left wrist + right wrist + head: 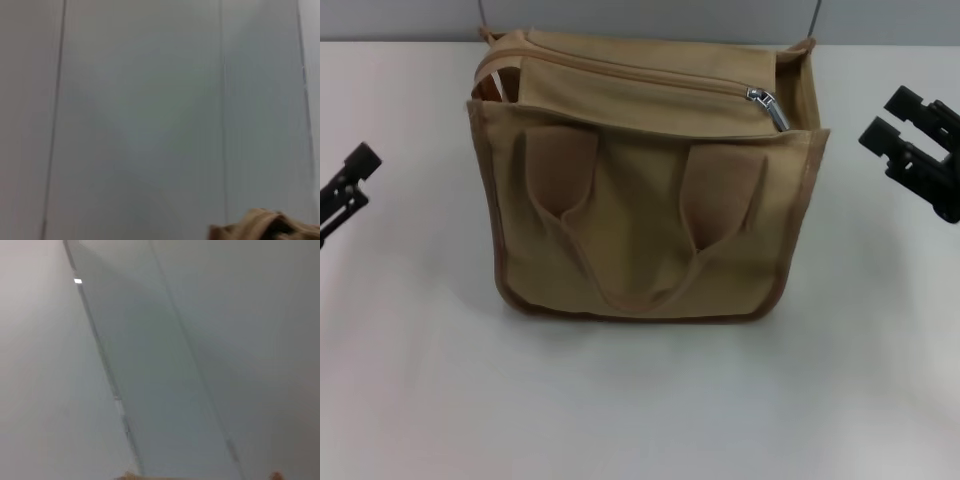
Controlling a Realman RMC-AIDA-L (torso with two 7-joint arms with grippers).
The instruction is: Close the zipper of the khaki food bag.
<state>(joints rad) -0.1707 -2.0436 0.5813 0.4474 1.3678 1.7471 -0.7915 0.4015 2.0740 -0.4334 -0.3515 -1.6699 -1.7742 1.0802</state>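
The khaki food bag [640, 210] stands in the middle of the white table, its one loop handle facing me. The zipper [630, 72] runs across the bag's top. Its silver pull tab [767, 108] lies at the right end. At the left end a gap [492, 85] shows between the top flap and the side wall. My left gripper [358, 178] is open and empty, well left of the bag. My right gripper [882, 118] is open and empty, right of the bag near the pull tab's height. A scrap of khaki fabric [265, 227] shows in the left wrist view.
The white table [640, 400] spreads in front of the bag and on both sides. A grey wall [650, 18] stands right behind the bag. Both wrist views show mostly grey wall panels.
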